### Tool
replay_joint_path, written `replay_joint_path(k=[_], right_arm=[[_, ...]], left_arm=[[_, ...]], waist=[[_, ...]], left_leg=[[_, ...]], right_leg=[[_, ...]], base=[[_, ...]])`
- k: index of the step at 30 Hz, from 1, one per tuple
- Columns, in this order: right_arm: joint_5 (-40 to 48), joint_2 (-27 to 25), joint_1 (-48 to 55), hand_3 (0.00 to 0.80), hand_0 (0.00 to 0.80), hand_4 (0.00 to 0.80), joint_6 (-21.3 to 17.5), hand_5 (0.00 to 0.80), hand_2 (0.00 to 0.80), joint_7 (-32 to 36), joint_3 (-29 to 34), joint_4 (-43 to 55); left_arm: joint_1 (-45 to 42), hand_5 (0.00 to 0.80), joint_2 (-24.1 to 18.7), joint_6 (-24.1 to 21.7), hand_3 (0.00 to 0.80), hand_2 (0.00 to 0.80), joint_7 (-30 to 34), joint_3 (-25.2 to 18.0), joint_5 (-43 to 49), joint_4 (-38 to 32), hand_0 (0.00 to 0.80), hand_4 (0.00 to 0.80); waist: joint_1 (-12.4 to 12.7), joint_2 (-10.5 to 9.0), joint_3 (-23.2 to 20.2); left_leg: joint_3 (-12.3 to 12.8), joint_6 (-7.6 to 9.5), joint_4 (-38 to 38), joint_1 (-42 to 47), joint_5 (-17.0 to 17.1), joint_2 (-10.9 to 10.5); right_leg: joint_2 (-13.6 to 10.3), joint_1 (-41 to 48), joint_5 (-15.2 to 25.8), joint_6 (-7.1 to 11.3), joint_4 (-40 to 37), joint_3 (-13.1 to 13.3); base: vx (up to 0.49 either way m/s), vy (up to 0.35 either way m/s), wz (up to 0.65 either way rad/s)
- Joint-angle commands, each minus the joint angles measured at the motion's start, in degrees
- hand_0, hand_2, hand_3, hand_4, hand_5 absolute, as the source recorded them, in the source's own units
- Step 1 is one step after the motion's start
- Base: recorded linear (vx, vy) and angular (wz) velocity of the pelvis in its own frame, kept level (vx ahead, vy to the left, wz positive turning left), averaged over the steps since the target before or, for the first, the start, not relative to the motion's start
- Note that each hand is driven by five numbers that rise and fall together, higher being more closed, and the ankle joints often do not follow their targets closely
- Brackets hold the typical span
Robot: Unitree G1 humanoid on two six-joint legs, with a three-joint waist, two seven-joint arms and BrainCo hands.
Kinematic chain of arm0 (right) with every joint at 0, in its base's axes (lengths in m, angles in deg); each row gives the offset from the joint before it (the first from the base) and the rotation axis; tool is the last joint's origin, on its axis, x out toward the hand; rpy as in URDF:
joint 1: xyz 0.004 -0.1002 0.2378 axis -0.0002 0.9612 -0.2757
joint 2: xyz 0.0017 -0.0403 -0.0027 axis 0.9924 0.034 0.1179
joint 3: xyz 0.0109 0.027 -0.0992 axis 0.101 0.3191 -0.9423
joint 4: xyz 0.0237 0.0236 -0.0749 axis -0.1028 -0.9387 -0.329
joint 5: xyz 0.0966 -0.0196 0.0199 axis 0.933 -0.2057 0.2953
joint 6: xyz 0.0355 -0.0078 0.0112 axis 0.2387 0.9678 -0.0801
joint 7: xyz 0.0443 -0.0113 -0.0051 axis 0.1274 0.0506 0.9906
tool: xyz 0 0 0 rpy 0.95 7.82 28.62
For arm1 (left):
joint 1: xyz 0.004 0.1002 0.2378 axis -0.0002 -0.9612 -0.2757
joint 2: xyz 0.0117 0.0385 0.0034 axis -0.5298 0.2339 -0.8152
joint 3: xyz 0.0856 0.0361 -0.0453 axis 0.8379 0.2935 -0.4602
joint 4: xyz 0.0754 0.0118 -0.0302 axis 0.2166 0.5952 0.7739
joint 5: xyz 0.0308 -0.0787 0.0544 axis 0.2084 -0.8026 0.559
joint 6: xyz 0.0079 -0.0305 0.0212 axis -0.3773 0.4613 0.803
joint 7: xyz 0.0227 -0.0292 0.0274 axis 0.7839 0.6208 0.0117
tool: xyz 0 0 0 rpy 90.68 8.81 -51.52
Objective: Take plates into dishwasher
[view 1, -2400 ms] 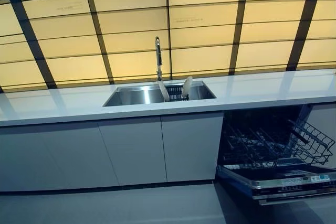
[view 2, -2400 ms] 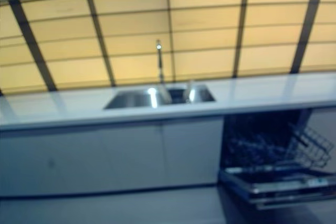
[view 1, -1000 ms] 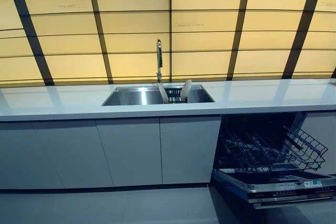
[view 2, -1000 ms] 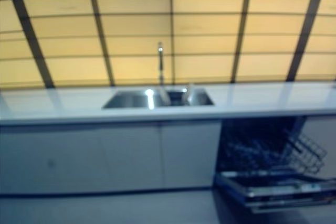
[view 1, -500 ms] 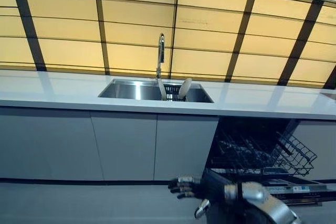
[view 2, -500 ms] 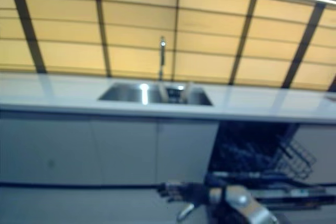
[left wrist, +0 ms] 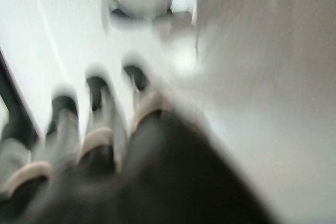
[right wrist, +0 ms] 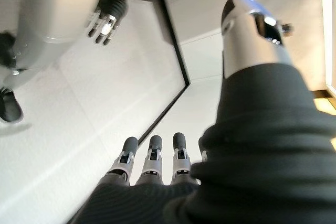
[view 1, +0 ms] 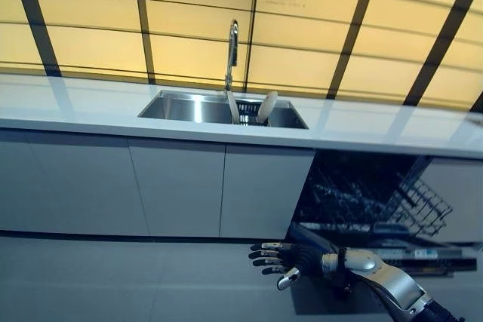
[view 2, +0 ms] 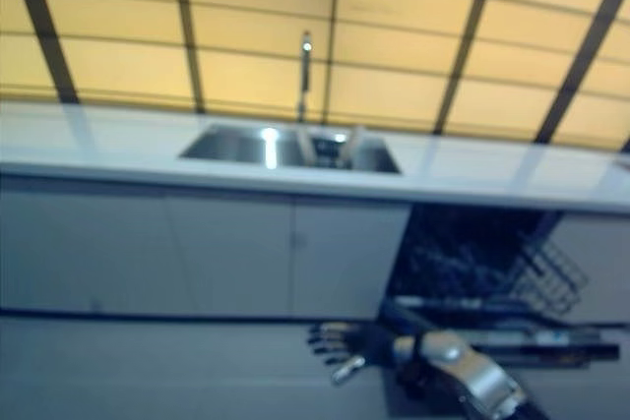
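Two pale plates (view 1: pixel 266 105) stand on edge in a dark rack inside the steel sink (view 1: pixel 177 108), set in the white counter. The dishwasher (view 1: pixel 362 201) is open under the counter at the right, its wire rack (view 1: pixel 419 205) pulled out over the lowered door. My right hand (view 1: pixel 285 259) is open and empty, low above the floor in front of the dishwasher, far below the plates. Its straight fingers (right wrist: pixel 152 156) show in the right wrist view. My left hand (left wrist: pixel 100 129) shows in its own wrist view, fingers straight, holding nothing.
A tall tap (view 1: pixel 232 50) rises behind the sink. White cabinet doors (view 1: pixel 177 186) run under the counter (view 1: pixel 68 107) left of the dishwasher. Grey floor (view 1: pixel 113 284) lies in front. A yellow panelled wall backs the counter.
The camera has tilted and moved, shifting the whole scene. My right hand has come into view at the bottom and now reaches left in front of the dishwasher. The plates have not moved.
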Motion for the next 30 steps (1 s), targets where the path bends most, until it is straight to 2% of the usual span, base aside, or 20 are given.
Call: replay_joint_path(k=[1, 4, 5, 6, 7, 9, 10, 12, 14, 15, 16, 17, 19, 20, 22, 23, 24, 27, 28, 30], right_arm=[[6.1, 1.1, -0.4, 0.000, 0.000, 0.000, -3.0, 0.000, 0.000, -3.2, 3.7, -0.1], [8.3, 3.8, -3.1, 0.000, 0.000, 0.000, -3.4, 0.000, 0.000, -7.9, 6.1, -5.7], [8.9, 4.9, -3.4, 0.000, 0.000, 0.000, -3.4, 0.000, 0.000, -8.4, 7.5, -7.2], [8.9, 4.9, -3.4, 0.000, 0.000, 0.000, -3.4, 0.000, 0.000, -8.4, 7.5, -7.2], [8.9, 5.5, -3.4, 0.000, 0.000, 0.000, -3.9, 0.000, 0.000, -9.0, 8.0, -8.0], [8.7, 5.7, -3.4, 0.000, 0.000, 0.000, -4.5, 0.000, 0.000, -10.0, 8.3, -8.9], [9.3, 5.4, -3.6, 0.000, 0.000, 0.000, -4.7, 0.000, 0.000, -10.6, 8.2, -9.1], [11.1, 4.3, -3.8, 0.000, 0.000, 0.000, -3.0, 0.000, 0.000, -11.3, 8.9, -7.7], [11.2, 3.6, -3.6, 0.000, 0.000, 0.000, -2.5, 0.000, 0.000, -11.4, 9.3, -7.1], [11.7, 2.6, -3.2, 0.000, 0.000, 0.000, -2.3, 0.000, 0.000, -11.2, 9.9, -6.9], [12.2, 2.0, -3.0, 0.000, 0.000, 0.000, -2.5, 0.000, 0.000, -11.2, 10.2, -6.9], [12.9, 0.4, -1.6, 0.000, 0.000, 0.000, -3.2, 0.000, 0.000, -11.6, 11.9, -6.8], [13.2, -0.8, -0.8, 0.000, 0.000, 0.000, -2.9, 0.000, 0.000, -11.1, 13.7, -6.0], [12.7, -1.1, -1.0, 0.000, 0.000, 0.000, -3.1, 0.000, 0.000, -12.2, 14.1, -5.4], [12.8, -1.2, -1.5, 0.000, 0.000, 0.000, -3.3, 0.000, 0.000, -12.8, 13.9, -5.2], [13.8, -1.2, -1.4, 0.000, 0.000, 0.000, -2.6, 0.000, 0.000, -14.7, 14.5, -4.1], [14.1, -1.2, -0.8, 0.000, 0.000, 0.000, -2.6, 0.000, 0.000, -15.5, 15.2, -3.8], [14.1, -0.6, 0.4, 0.000, 0.000, 0.000, -5.1, 0.000, 0.000, -17.2, 15.8, -3.5], [14.5, -0.7, 0.3, 0.000, 0.000, 0.000, -5.8, 0.000, 0.000, -18.6, 15.8, -3.1], [15.6, -0.8, 0.4, 0.000, 0.000, 0.000, -6.2, 0.000, 0.000, -20.6, 16.3, -3.0]], left_arm=[[2.9, 0.000, -0.7, -2.7, 0.000, 0.000, -0.5, 0.8, -1.4, 0.2, 0.000, 0.000], [3.2, 0.000, -1.2, -3.4, 0.000, 0.000, 0.4, 1.8, 1.2, 0.7, 0.000, 0.000], [3.2, 0.000, -1.4, -3.5, 0.000, 0.000, 1.0, 2.3, 1.7, 0.6, 0.000, 0.000], [3.2, 0.000, -1.4, -3.5, 0.000, 0.000, 1.0, 2.3, 1.7, 0.6, 0.000, 0.000], [3.2, 0.000, -1.8, -3.4, 0.000, 0.000, 1.6, 2.2, 1.9, 0.4, 0.000, 0.000], [3.4, 0.000, -2.2, -2.9, 0.000, 0.000, 2.4, 2.2, 3.0, 0.6, 0.000, 0.000], [3.3, 0.000, -2.4, -2.5, 0.000, 0.000, 2.9, 2.2, 3.8, 0.6, 0.000, 0.000], [3.1, 0.000, -2.8, -1.2, 0.000, 0.000, 3.3, 2.9, 4.4, 0.5, 0.000, 0.000], [3.1, 0.000, -2.8, -0.8, 0.000, 0.000, 3.8, 3.2, 4.5, 0.8, 0.000, 0.000], [3.1, 0.000, -2.8, -0.5, 0.000, 0.000, 3.8, 3.6, 5.8, 1.0, 0.000, 0.000], [3.1, 0.000, -2.8, -0.5, 0.000, 0.000, 3.8, 4.0, 6.8, 1.1, 0.000, 0.000], [3.4, 0.000, -2.5, -1.6, 0.000, 0.000, 4.1, 5.6, 8.1, 1.8, 0.000, 0.000], [4.2, 0.000, -2.2, -1.6, 0.000, 0.000, 3.7, 6.9, 7.1, 1.6, 0.000, 0.000], [4.8, 0.000, -2.2, -0.9, 0.000, 0.000, 3.6, 6.8, 6.4, 0.5, 0.000, 0.000], [5.1, 0.000, -2.3, -0.6, 0.000, 0.000, 3.7, 6.6, 6.5, 0.0, 0.000, 0.000], [5.6, 0.000, -2.5, -1.0, 0.000, 0.000, 4.5, 6.7, 6.4, 0.1, 0.000, 0.000], [6.1, 0.000, -2.3, -0.8, 0.000, 0.000, 5.3, 6.6, 5.3, -0.2, 0.000, 0.000], [7.7, 0.000, -1.6, -2.7, 0.000, 0.000, 6.8, 9.0, 11.9, -0.9, 0.000, 0.000], [8.1, 0.000, -1.8, -3.6, 0.000, 0.000, 7.0, 11.1, 12.1, -0.4, 0.000, 0.000], [8.6, 0.000, -2.2, -3.8, 0.000, 0.000, 7.5, 12.0, 11.8, 0.4, 0.000, 0.000]], waist=[[-0.3, -1.38, -5.0], [0.0, -1.48, -6.0], [0.1, -1.71, -6.5], [0.1, -1.71, -6.5], [0.1, -1.04, -6.8], [-0.7, 0.46, -6.3], [-1.4, 1.13, -6.0], [-3.4, 2.06, -5.2], [-4.4, 1.96, -4.7], [-5.8, 1.58, -4.2], [-6.7, 1.37, -4.0], [-9.8, 1.05, -3.6], [-11.4, 1.99, -3.1], [-11.5, 1.63, -2.8], [-11.4, 1.00, -2.8], [-11.9, 0.06, -2.7], [-12.1, 0.06, -2.4], [-11.7, -0.86, -1.5], [-11.7, -1.02, -1.3], [-12.3, -0.86, -1.0]], left_leg=[[1.1, 5.20, 1.5, -3.4, 0.6, -2.4], [1.1, 6.61, 1.7, -2.8, -0.6, -3.2], [1.1, 7.66, 1.1, -2.3, -1.0, -4.2], [1.1, 7.66, 1.1, -2.3, -1.0, -4.2], [1.4, 8.34, 0.5, -1.3, -1.4, -4.4], [0.9, 8.78, 0.0, 0.7, -2.0, -4.1], [0.1, 8.76, -0.8, 2.4, -2.1, -4.1], [-2.2, 8.12, -3.5, 6.5, -1.6, -4.1], [-3.5, 7.96, -4.4, 8.2, -1.9, -4.4], [-5.4, 7.84, -5.7, 10.7, -2.7, -4.9], [-6.5, 7.82, -6.3, 11.9, -3.3, -5.2], [-10.3, 8.19, -7.1, 15.1, -5.7, -6.2], [-12.8, 8.26, -6.5, 17.1, -7.6, -5.7], [-13.6, 8.32, -4.5, 17.2, -9.6, -5.9], [-13.3, 8.41, -2.6, 16.7, -11.1, -6.1], [-11.2, 7.95, 1.5, 16.1, -13.5, -5.6], [-10.4, 7.36, 1.5, 17.4, -14.0, -4.4], [-9.6, 6.91, 0.3, 16.6, -13.1, -3.2], [-9.3, 6.64, -0.5, 15.9, -12.4, -2.9], [-8.4, 6.46, -1.9, 15.9, -11.8, -2.4]], right_leg=[[-5.6, 5.0, 6.2, 6.43, -0.6, -10.3], [-6.4, 4.3, 7.7, 6.97, 3.9, -11.4], [-7.3, 3.8, 10.9, 8.26, 8.4, -11.5], [-7.3, 3.8, 10.9, 8.26, 8.4, -11.5], [-9.2, 0.7, 15.5, 9.24, 16.6, -12.5], [-9.1, -4.7, 17.5, 9.25, 25.5, -12.5], [-8.5, -8.5, 18.2, 9.11, 27.2, -12.3], [-6.5, -14.8, 16.2, 8.24, 22.4, -13.1], [-6.2, -16.6, 16.1, 8.06, 17.9, -13.1], [-6.3, -19.0, 17.2, 8.22, 10.3, -12.6], [-6.0, -20.1, 17.9, 8.39, 6.2, -11.8], [-5.4, -24.2, 23.0, 9.91, -5.1, -6.9], [-4.6, -26.4, 23.4, 10.13, -8.5, -5.2], [-4.6, -25.9, 22.4, 9.45, -6.3, -4.7], [-4.8, -24.6, 22.0, 9.03, -5.2, -4.1], [-5.3, -23.1, 21.9, 8.77, -1.4, -3.6], [-5.5, -22.8, 21.1, 8.57, 0.6, -4.8], [-5.2, -21.0, 20.8, 8.39, -0.9, -4.7], [-5.1, -21.0, 20.7, 8.54, -1.2, -4.8], [-5.2, -21.4, 20.5, 8.75, -0.9, -5.1]], base=[[0.334, 0.115, -0.70], [0.256, 0.130, -0.36], [0.154, 0.095, 0.00], [0.223, 0.170, 0.01], [0.202, 0.168, -0.03], [0.261, 0.190, -0.01], [0.271, 0.101, 0.19], [0.290, 0.003, 0.17], [0.229, -0.082, 0.18], [0.289, -0.131, 0.30], [0.561, -0.221, 0.33], [0.520, -0.187, 0.63], [0.414, -0.174, 1.14], [0.193, -0.137, 0.99], [0.224, -0.160, 0.57], [0.420, -0.246, 0.57], [0.450, -0.286, 0.70], [0.164, -0.179, 0.57], [0.137, -0.086, 0.23], [0.169, -0.013, -0.10]])
